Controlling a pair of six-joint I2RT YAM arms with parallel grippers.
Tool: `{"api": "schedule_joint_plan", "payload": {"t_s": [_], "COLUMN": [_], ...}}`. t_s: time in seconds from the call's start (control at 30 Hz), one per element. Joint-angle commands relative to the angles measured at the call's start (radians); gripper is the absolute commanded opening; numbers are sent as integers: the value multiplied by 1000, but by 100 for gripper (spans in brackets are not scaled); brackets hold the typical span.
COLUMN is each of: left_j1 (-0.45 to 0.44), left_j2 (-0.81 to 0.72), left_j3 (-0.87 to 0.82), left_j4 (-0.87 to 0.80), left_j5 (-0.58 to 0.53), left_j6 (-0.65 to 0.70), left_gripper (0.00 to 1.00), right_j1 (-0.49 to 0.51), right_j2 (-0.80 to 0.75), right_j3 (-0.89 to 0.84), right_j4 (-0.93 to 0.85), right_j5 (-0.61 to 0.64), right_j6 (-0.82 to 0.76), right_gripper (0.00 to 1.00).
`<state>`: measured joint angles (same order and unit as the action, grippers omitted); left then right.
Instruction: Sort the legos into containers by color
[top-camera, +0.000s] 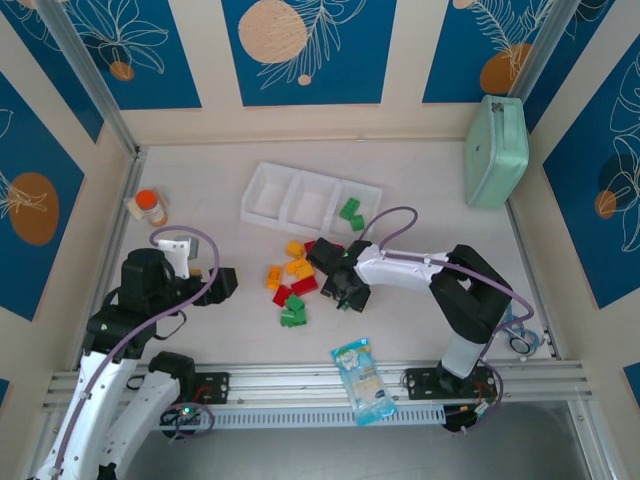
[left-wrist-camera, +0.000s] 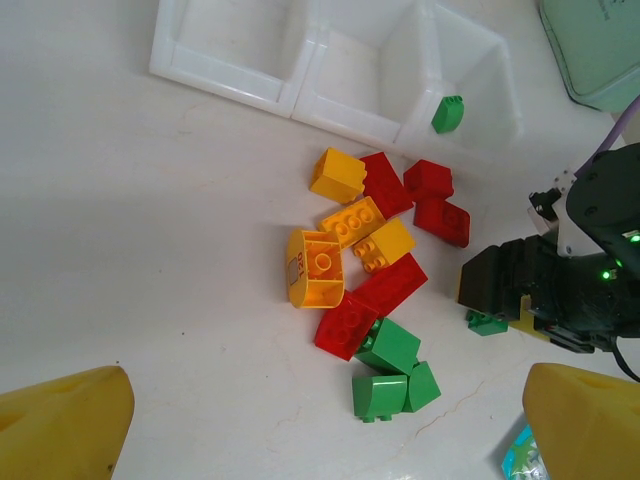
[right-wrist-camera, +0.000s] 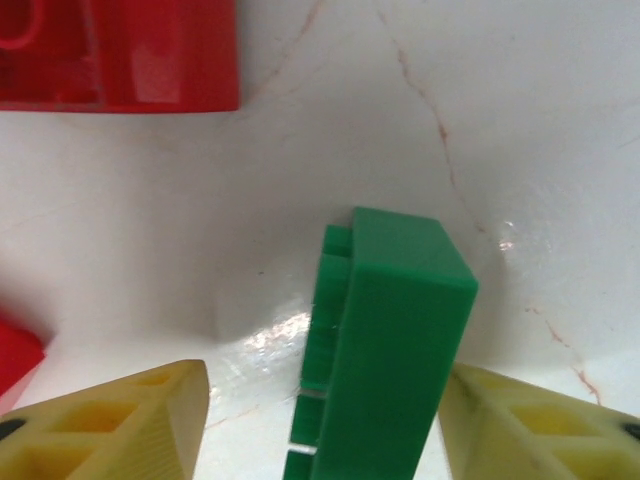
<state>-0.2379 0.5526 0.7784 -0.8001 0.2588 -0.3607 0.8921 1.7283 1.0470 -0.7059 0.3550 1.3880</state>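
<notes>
Across the pale table (top-camera: 200, 170) we go, biggest first; the mint-green case (top-camera: 497, 150) leans at the far right wall; the white tray (top-camera: 262, 205) of three joined compartments lies far centre, and its right-hand compartment has two green bricks (top-camera: 350, 212) in it, while the other two look bare; the blue-and-white snack packet (top-camera: 365, 380) lies on the near rail between the arm bases; the orange-capped bottle (top-camera: 151, 206) stands at far left. Now the left gripper (left-wrist-camera: 322, 425): fingers spread as wide as they go, nothing between them, hanging above the table on the left, well apart from the pile. The right gripper (right-wrist-camera: 320, 420) is low at the pile's right edge, jaws part-way open and straddling one green brick (right-wrist-camera: 390, 350) on the table; there's a clear gap on one side, so no squeeze. The loose legos (left-wrist-camera: 365, 265), red, yellow-orange and green, huddle just near of the tray.
</notes>
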Motion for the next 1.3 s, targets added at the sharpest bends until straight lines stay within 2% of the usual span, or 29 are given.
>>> {"api": "schedule_joint_plan", "payload": {"t_s": [0.0, 0.17, 0.2, 0.3, 0.43, 0.53, 0.6, 0.73, 0.87, 1.03, 1.27], "left_j1": [0, 0, 0, 0, -3, -4, -6, -19, -52, -120, -255], "left_j2": [-6, -6, -6, -6, -4, 7, 33, 109, 175, 226, 307], "left_j3": [-5, -5, -5, -4, -8, -5, -2, 4, 19, 26, 63], "left_j4": [14, 12, 12, 9, 33, 35, 33, 32, 12, 1, -83], "left_j5": [19, 16, 14, 6, 93, 117, 141, 194, 217, 207, 55], "left_j6": [17, 16, 16, 15, 42, 41, 42, 47, 65, 58, -12], "left_gripper": [99, 99, 99, 99, 99, 99, 99, 99, 99, 99, 99], "right_j1": [-10, -16, -18, -16, -28, -109, -188, -300, -424, -483, -508], "right_j2": [31, 27, 20, -27, -146, -193, -164, -38, 115, 268, 375], "right_j3": [-31, -25, -11, 44, 111, 180, 266, 447, 601, 738, 801], "right_j4": [0, -34, -52, -82, -20, 76, 96, 65, 33, -14, -34], "right_j5": [-19, 18, 33, 76, 99, 0, -78, -123, -263, -332, -367], "right_j6": [3, -22, -38, -121, -304, -497, -656, -903, -995, -1054, -1057], "right_gripper": [55, 37, 31, 22, 21, 21, 20, 20, 19, 21, 24]}}
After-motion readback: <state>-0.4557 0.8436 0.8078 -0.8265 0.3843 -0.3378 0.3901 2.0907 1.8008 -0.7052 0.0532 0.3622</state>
